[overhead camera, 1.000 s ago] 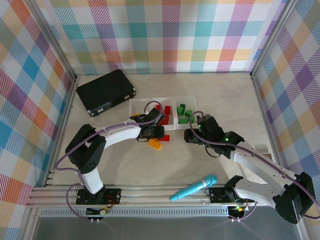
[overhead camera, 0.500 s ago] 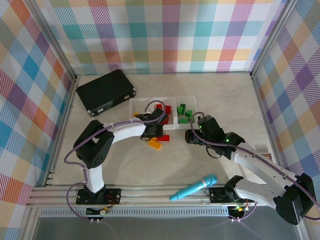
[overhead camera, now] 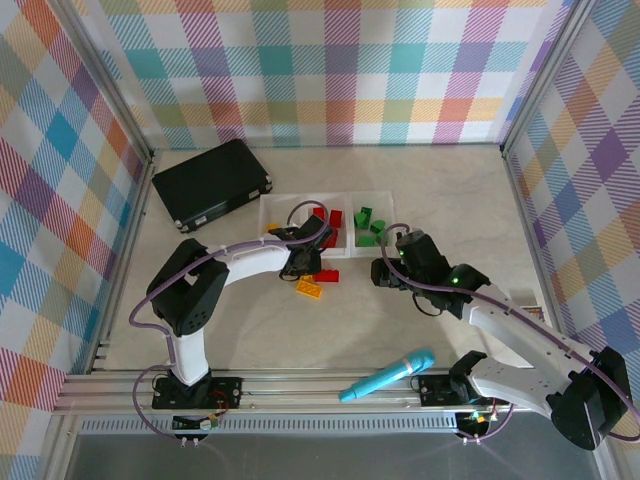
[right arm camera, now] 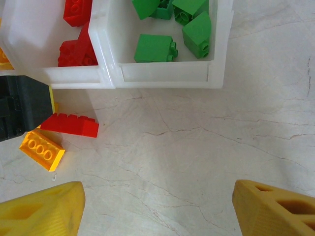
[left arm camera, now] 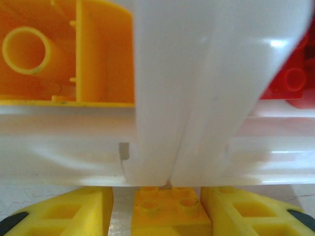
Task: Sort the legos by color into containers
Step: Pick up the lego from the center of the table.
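The containers (overhead camera: pixel 345 193) are a row of joined clear trays; green legos (right arm camera: pixel 155 48) lie in the right one and red legos (right arm camera: pixel 78 49) in the middle one. My left gripper (overhead camera: pixel 303 262) is low on the table against the tray wall (left arm camera: pixel 187 98). Its fingers stand close either side of a small yellow lego (left arm camera: pixel 170 211); the right finger touches it, and a thin gap shows on the left. An orange lego (left arm camera: pixel 64 49) lies in the left tray. A red lego (overhead camera: pixel 326 276) and an orange lego (overhead camera: pixel 309 289) lie loose on the table. My right gripper (right arm camera: pixel 157 211) hangs open over bare table.
A black flat case (overhead camera: pixel 212 182) lies at the back left. A teal microphone-shaped toy (overhead camera: pixel 387 375) rests near the front edge. Checked walls enclose the table on three sides. Bare table lies in front of the trays to the right.
My left gripper has edged toward the trays and its jaws have narrowed round the yellow lego. The right arm has stayed still.
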{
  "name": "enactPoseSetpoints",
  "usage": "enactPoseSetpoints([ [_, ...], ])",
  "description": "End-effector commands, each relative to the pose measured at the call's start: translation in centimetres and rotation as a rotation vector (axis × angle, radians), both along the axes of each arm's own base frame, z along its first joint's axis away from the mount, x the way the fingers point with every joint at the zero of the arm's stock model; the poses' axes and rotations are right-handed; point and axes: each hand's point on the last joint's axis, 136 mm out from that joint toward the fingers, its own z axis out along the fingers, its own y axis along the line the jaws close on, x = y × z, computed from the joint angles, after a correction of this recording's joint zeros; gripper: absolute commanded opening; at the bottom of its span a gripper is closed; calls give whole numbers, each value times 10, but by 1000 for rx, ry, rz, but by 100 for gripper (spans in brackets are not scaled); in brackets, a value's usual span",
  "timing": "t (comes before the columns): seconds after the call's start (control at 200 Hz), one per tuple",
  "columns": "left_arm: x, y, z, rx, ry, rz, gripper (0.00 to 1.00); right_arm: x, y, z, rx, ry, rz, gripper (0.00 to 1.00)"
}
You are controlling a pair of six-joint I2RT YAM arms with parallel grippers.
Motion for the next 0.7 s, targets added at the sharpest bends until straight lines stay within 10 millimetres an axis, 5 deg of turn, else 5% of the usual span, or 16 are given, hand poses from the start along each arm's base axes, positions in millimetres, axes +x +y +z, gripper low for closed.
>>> enactPoseSetpoints([
  [0.0, -6, 13, -7, 22, 30, 34, 45, -1, -5, 3, -17, -8, 2, 79],
  [0.16, -8, 19, -7, 14, 38, 58, 39, -1, -8, 6, -22, -18, -4, 79],
  [0.34, -9, 24, 15, -9, -3, 73, 32, -1, -9, 8, -17, -25, -9, 79],
  [0.695, 7, 51, 116, 2, -213, 61, 31, 2, -8, 11, -15, -41, -14, 79],
])
